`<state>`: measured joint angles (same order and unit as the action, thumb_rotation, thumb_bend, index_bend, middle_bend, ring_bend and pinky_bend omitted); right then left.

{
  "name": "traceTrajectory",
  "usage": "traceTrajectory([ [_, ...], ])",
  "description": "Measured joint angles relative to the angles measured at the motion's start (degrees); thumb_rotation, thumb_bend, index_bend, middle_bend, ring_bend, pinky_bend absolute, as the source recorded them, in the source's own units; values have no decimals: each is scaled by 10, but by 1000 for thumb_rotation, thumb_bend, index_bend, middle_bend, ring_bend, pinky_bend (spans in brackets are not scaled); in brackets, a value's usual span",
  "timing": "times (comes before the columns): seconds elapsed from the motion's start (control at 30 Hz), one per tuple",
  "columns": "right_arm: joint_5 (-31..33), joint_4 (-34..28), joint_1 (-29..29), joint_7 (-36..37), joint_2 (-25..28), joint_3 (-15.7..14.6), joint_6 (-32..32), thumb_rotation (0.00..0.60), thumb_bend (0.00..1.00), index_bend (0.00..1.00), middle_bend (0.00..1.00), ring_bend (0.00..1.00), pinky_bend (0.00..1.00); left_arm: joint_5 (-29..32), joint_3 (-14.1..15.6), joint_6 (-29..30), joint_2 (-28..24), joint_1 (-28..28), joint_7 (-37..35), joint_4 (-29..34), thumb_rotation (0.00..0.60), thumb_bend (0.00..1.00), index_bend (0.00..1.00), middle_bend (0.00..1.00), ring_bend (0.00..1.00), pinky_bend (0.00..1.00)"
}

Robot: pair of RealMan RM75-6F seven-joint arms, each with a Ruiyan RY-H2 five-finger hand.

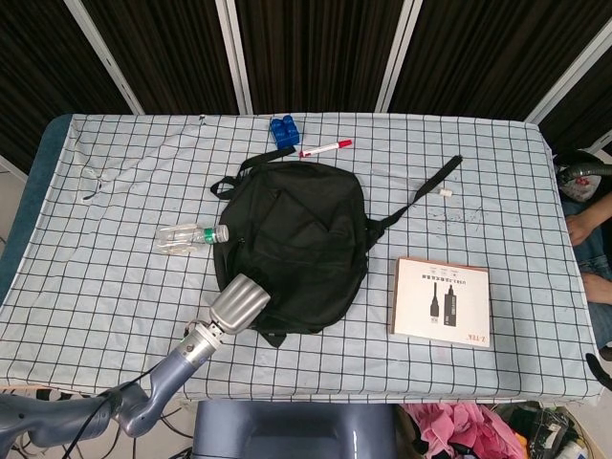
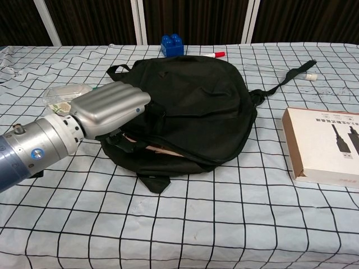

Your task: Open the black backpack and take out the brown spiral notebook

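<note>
The black backpack [image 1: 304,239] [image 2: 193,109] lies flat in the middle of the checked table. Its near-left edge gapes open, and a strip of the brown notebook [image 2: 161,150] shows inside the slit. My left hand [image 1: 238,303] [image 2: 109,108] rests on that open edge. Its fingers lie together over the upper flap, and the thumb and fingertips are hidden by the fabric. I cannot make out whether it grips the flap or the notebook. Only the fingertips of my right hand show, at the right edge of the head view.
A clear plastic bottle [image 1: 191,235] lies just left of the backpack, behind my left hand. A blue block [image 1: 282,130] and a red marker [image 1: 325,147] sit at the far side. A brown-and-white box [image 1: 441,300] lies to the right. A loose strap [image 1: 430,185] trails to the far right.
</note>
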<state>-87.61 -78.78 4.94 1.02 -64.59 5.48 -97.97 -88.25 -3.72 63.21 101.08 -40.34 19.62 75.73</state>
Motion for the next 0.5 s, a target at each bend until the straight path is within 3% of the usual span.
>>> traceTrajectory([
  [0.5,1,-1,0,1,0,0,1,600,168,0,29,173,173,3,-12,-5,5,-11,-3,-11,600,406,592,657,462,358],
])
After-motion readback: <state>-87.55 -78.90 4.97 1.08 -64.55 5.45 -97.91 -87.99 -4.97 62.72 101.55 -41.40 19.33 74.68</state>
